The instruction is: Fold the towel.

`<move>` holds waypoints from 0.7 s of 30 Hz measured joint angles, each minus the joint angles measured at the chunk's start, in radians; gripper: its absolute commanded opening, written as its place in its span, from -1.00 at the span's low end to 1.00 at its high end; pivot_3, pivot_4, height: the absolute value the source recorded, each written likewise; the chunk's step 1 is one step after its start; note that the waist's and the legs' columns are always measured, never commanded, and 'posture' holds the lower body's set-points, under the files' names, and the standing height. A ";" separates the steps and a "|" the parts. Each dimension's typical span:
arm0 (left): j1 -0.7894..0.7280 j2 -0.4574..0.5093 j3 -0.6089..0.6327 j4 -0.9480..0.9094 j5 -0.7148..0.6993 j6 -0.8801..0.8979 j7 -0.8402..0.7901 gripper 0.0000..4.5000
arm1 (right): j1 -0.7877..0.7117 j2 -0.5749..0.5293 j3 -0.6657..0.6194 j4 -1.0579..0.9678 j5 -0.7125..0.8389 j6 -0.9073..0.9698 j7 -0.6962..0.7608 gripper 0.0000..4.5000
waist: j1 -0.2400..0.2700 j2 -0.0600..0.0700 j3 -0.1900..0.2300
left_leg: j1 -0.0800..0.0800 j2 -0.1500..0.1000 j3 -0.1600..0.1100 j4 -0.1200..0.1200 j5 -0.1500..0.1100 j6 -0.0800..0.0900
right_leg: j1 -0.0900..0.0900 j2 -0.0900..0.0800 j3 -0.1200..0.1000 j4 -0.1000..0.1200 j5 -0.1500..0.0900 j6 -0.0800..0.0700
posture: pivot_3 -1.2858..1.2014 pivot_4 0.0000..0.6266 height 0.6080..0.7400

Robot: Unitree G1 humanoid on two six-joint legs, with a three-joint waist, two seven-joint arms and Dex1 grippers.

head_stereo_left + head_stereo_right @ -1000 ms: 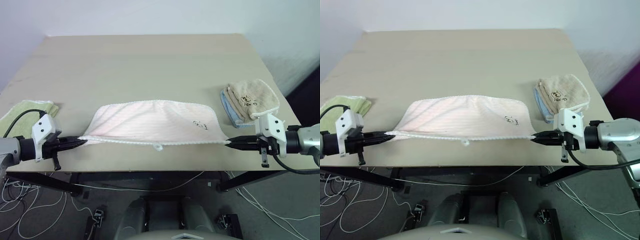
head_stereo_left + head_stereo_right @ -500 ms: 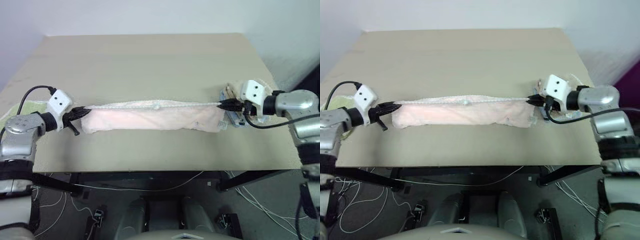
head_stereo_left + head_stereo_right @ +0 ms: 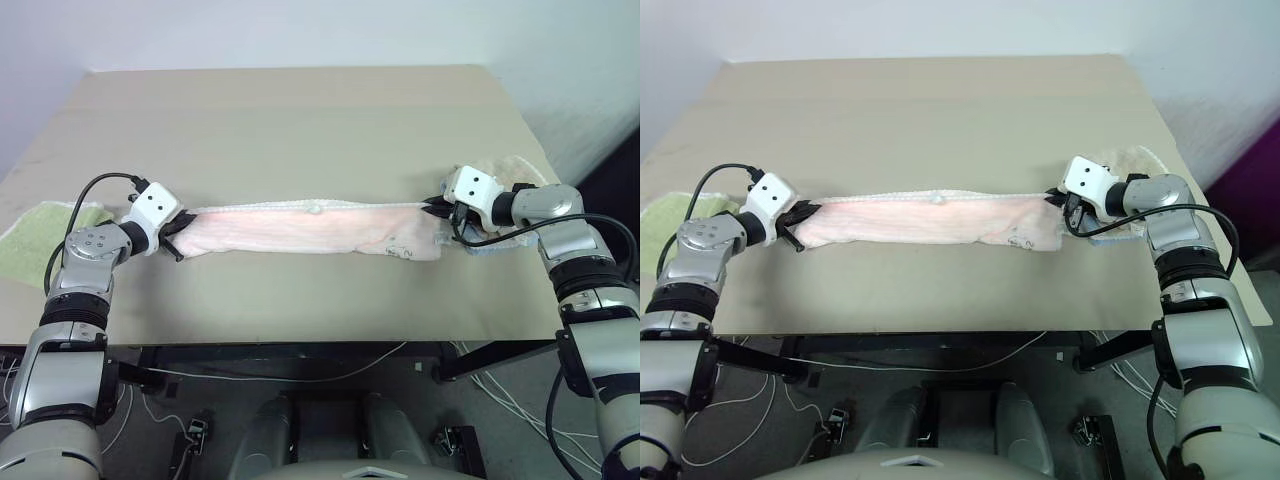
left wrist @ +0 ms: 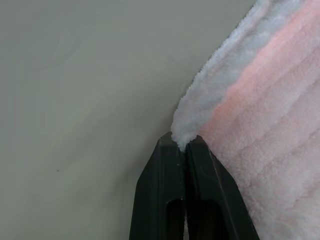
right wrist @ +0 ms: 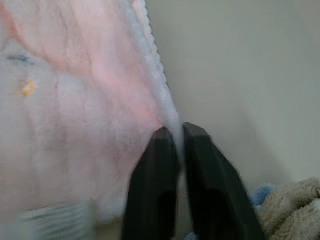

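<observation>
Pink towel (image 3: 315, 229) folded lengthwise on table (image 3: 300, 120), a tool at each end.

Pink towel (image 3: 310, 229) lies folded lengthwise, stretched flat.

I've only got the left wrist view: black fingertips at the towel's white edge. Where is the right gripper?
Observer: The right gripper is at the opposite end of the towel, by the corner farther from the robot.
Operator: Is the towel hanging or lying down?
Observer: It lies on the table as a long narrow band, folded lengthwise.
Operator: Anything crowding that right end?
Observer: A beige towel lies just past the right gripper, near the table's right edge.
</observation>
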 measured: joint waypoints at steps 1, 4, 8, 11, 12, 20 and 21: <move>0.000 -0.001 0.004 0.003 -0.001 0.001 0.002 -0.38 | -0.001 0.000 -0.002 0.004 0.000 0.000 -0.001 -0.25 | 0.000 0.000 0.000 | 0.000 0.000 0.000 0.000 0.000 0.000 | 0.000 0.000 0.000 0.000 0.000 0.000 | 0.03 -0.52 1.00; 0.000 -0.001 0.019 0.006 -0.002 0.001 0.015 0.07 | -0.001 0.000 -0.012 0.005 0.003 0.000 -0.001 0.21 | 0.000 0.000 0.000 | 0.000 0.000 0.000 0.000 0.000 0.000 | 0.000 0.000 0.000 0.000 0.000 0.000 | 0.03 -0.52 1.00; -0.001 -0.005 0.040 0.005 -0.015 -0.001 0.043 0.70 | 0.006 -0.004 -0.031 -0.014 0.015 0.001 0.000 0.85 | 0.001 0.000 0.000 | 0.000 0.000 0.000 0.000 0.000 0.000 | 0.000 0.000 0.000 0.000 0.000 0.000 | 0.03 -0.52 1.00; -0.001 -0.011 0.071 -0.001 -0.046 0.005 0.053 0.98 | 0.033 -0.011 -0.055 -0.083 0.033 0.008 0.001 1.00 | 0.001 0.000 0.000 | 0.000 0.000 0.000 0.000 0.000 0.000 | 0.000 0.000 0.000 0.000 0.000 0.000 | 0.03 -0.52 1.00; -0.001 -0.012 0.082 -0.012 -0.060 0.005 0.049 0.98 | 0.044 -0.017 -0.062 -0.114 0.040 0.018 -0.002 1.00 | 0.001 0.000 0.000 | 0.000 0.000 0.000 0.000 0.000 0.000 | 0.000 0.000 0.000 0.000 0.000 0.000 | 0.03 -0.52 1.00; 0.047 -0.003 0.160 -0.032 -0.095 0.073 0.135 0.98 | 0.242 -0.070 -0.234 -0.586 0.186 0.285 -0.069 1.00 | 0.004 -0.001 -0.001 | -0.001 0.000 -0.002 0.000 0.000 0.000 | -0.001 0.000 0.000 0.001 0.000 0.000 | 0.03 -0.52 1.00; 0.064 -0.002 0.171 -0.041 -0.099 0.073 0.142 0.98 | 0.295 -0.069 -0.260 -0.669 0.221 0.349 -0.080 1.00 | 0.005 -0.001 -0.001 | -0.002 0.000 -0.002 0.000 0.000 0.000 | -0.001 0.000 0.000 0.001 0.000 0.000 | 0.03 -0.52 1.00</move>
